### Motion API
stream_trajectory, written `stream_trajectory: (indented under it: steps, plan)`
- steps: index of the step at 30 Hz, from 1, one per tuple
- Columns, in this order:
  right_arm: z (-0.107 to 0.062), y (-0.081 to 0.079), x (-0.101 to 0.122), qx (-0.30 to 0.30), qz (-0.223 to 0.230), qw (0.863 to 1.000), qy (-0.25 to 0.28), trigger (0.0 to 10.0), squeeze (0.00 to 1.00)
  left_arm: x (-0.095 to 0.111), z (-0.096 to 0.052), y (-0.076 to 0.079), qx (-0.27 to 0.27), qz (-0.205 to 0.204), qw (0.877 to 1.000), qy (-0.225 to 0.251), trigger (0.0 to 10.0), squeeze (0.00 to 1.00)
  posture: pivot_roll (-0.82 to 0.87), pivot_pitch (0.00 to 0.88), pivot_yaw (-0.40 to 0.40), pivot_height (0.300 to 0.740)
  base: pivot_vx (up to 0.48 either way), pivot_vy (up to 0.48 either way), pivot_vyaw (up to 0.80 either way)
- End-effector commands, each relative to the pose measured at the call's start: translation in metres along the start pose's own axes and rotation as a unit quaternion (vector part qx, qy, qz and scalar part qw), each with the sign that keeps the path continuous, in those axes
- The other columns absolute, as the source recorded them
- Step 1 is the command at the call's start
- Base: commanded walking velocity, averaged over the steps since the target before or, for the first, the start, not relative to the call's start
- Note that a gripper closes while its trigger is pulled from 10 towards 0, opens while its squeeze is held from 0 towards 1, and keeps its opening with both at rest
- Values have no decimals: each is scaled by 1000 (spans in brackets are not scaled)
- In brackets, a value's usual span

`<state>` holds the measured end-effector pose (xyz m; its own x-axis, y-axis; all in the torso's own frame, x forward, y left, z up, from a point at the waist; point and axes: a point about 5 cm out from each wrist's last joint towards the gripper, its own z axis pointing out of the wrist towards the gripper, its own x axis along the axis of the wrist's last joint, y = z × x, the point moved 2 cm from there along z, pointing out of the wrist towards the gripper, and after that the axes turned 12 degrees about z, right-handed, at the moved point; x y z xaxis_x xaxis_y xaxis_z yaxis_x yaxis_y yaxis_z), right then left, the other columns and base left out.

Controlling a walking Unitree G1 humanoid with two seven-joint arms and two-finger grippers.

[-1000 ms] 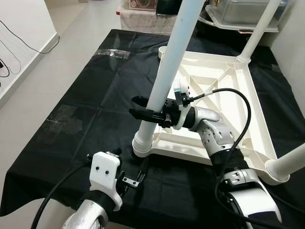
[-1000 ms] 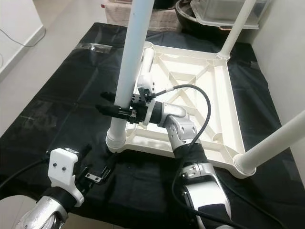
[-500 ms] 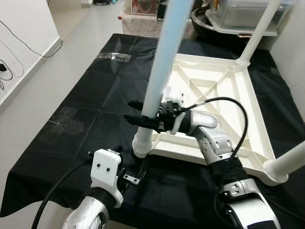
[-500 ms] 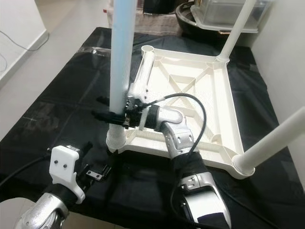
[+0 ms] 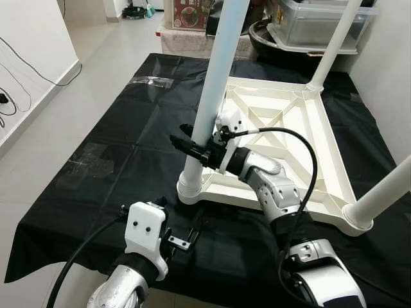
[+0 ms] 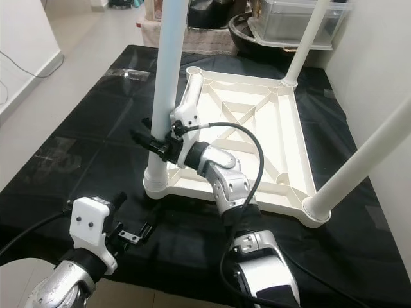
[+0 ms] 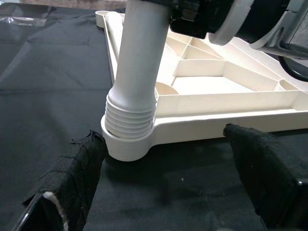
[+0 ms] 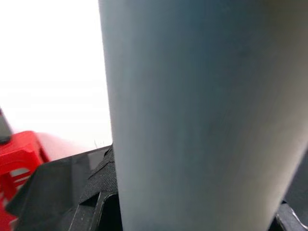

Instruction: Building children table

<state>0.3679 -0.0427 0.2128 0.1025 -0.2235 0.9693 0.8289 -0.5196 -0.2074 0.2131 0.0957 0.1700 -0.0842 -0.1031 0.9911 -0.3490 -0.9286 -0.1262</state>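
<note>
The white table top (image 5: 270, 84) lies upside down on a black cloth (image 5: 128, 128). Three white legs stand in its corners: the near-left leg (image 5: 215, 77), one at the far right (image 5: 334, 45), one at the near right (image 5: 385, 192). Another leg (image 6: 188, 90) lies along the top's left edge. My right gripper (image 5: 189, 144) is shut around the near-left leg, a little above its ribbed collar (image 7: 130, 120). Low at the cloth's front edge, my left gripper (image 7: 163, 192) is open and faces that corner socket, with its fingers (image 7: 72, 168) apart from it.
A clear storage box (image 5: 314, 16) and dark items stand behind the cloth. The white wall (image 5: 26, 38) with cables runs along the left, with bare floor (image 5: 38, 147) between it and the cloth. A strip of clear tape (image 5: 151, 80) lies at the far left.
The whole view has shifted a little. My right gripper stays clamped on the near-left leg while its wrist has turned. The left gripper holds its place.
</note>
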Motion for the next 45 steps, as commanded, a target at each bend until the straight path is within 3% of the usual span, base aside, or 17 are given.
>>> stream_trajectory:
  steps: [1,5,10,18,24,27,28,30,31,33,38,41,45]
  plan:
    - [-20,13,-70,-69,52,988,-131,10000,0,-3,0,1,0,-1,1000,-6,10000,0,123,181,-88,740,0,0,0]
    - [-16,-2,-70,-32,45,990,-132,10000,0,-2,0,0,0,-1,1000,-3,10000,0,128,183,-89,740,0,0,0]
    - [-10,-4,-67,-57,25,991,-116,10000,0,-2,-1,0,1,0,1000,-4,10000,0,127,188,-87,740,0,0,0]
    - [-10,21,-61,-204,27,975,-84,10000,0,-2,1,1,1,0,1000,-3,10000,0,127,190,-89,740,0,0,0]
    - [-12,14,-64,-172,16,980,-99,10000,0,-2,1,1,1,1,1000,-3,10000,0,127,191,-89,740,0,0,0]
    - [-10,-9,-69,-79,-23,988,-132,10000,0,-3,1,1,1,1,1000,-5,10000,0,126,190,-87,740,0,0,0]
    - [-10,-9,-69,-79,-23,988,-132,10000,0,-3,1,1,1,1,1000,-5,10000,0,126,190,-87,740,0,0,0]
    - [-9,7,-66,-161,-34,978,-127,10000,0,-3,2,1,1,2,1000,-5,10000,0,126,192,-87,740,0,0,0]
    - [-9,7,-66,-161,-34,978,-127,10000,0,-3,2,1,1,2,1000,-5,10000,0,126,192,-87,740,0,0,0]
    - [-11,23,-61,-238,-32,964,-117,10000,0,-3,2,1,2,1,1000,-5,10000,0,128,193,-88,740,0,0,0]
    - [-6,18,-57,-220,-20,969,-113,10000,0,-4,1,0,2,2,1000,-5,10000,0,129,190,-86,740,0,0,0]
    - [-6,9,-63,-179,-17,973,-145,10000,0,-4,1,-1,3,3,1000,-5,10000,0,128,189,-86,740,0,0,0]
    - [-9,7,-70,-169,0,971,-170,10000,0,-5,1,-2,4,5,1000,-5,10000,0,129,187,-86,740,0,0,0]
